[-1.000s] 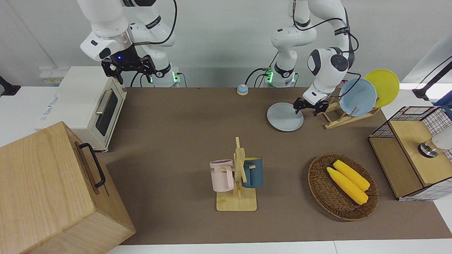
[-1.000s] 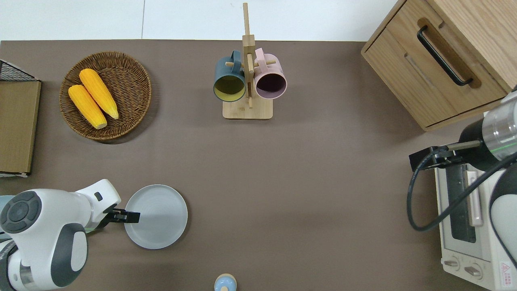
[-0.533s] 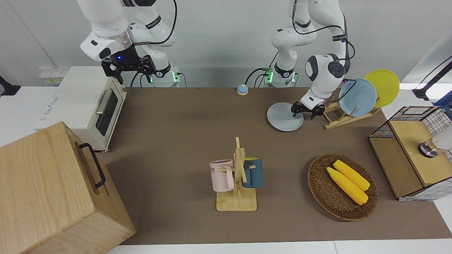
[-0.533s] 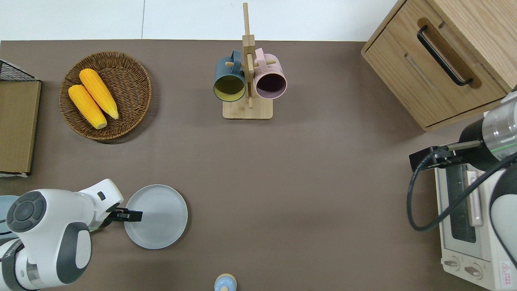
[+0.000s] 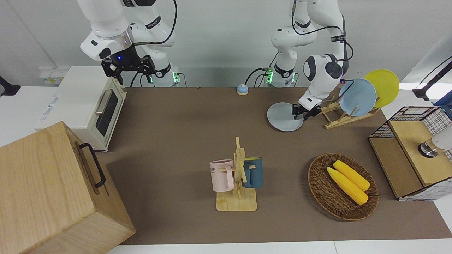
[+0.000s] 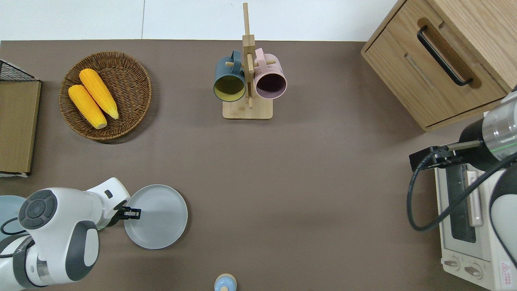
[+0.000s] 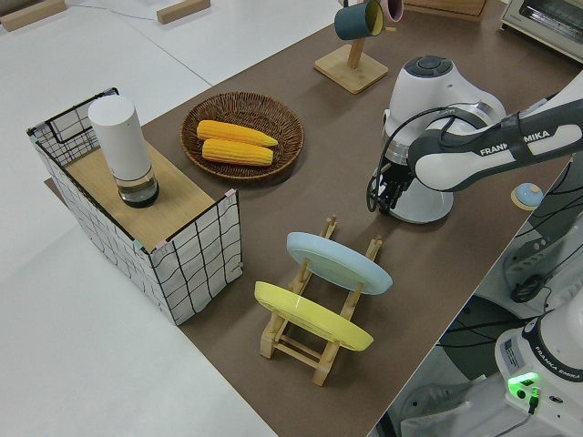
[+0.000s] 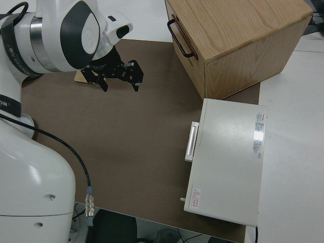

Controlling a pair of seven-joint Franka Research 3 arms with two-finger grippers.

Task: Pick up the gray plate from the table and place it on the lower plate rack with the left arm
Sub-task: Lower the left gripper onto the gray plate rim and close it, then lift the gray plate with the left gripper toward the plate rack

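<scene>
1. L gripper (image 6: pixel 133 212) sits low at the rim of the gray plate (image 6: pixel 158 216), on the edge toward the L arm's end of the desk; jaws look narrowed at that rim, but can't tell if they actually clamp it.
2. Gray plate lies flat on the desk (image 6: pixel 307 182), close to the robots, just beside the lower plate rack (image 5: pixel 344 118).
3. L arm (image 5: pixel 323 76) bends down w/ wrist angled toward the plate.
4. Rack holds a light-blue plate (image 5: pixel 357 97) and a yellow plate (image 5: pixel 383 86), both leaning in slots; its slots nearest the gray plate are free.
5. Farther from robots: wicker basket (image 6: pixel 106 95) w/ two corn cobs (image 6: pixel 92 98); mug stand (image 6: pixel 248 76) near desk middle w/ a dark-blue mug (image 6: pixel 229 83) and a pink mug (image 6: pixel 270 81).
6. Small blue bell (image 5: pixel 242 89) sits at the desk edge nearest the robots.
7. R arm parked; R gripper (image 8: pixel 121 76) jaws apart, nothing in them.
8. R arm's end: white toaster oven (image 5: pixel 93 107), wooden drawer box (image 5: pixel 53 190).
</scene>
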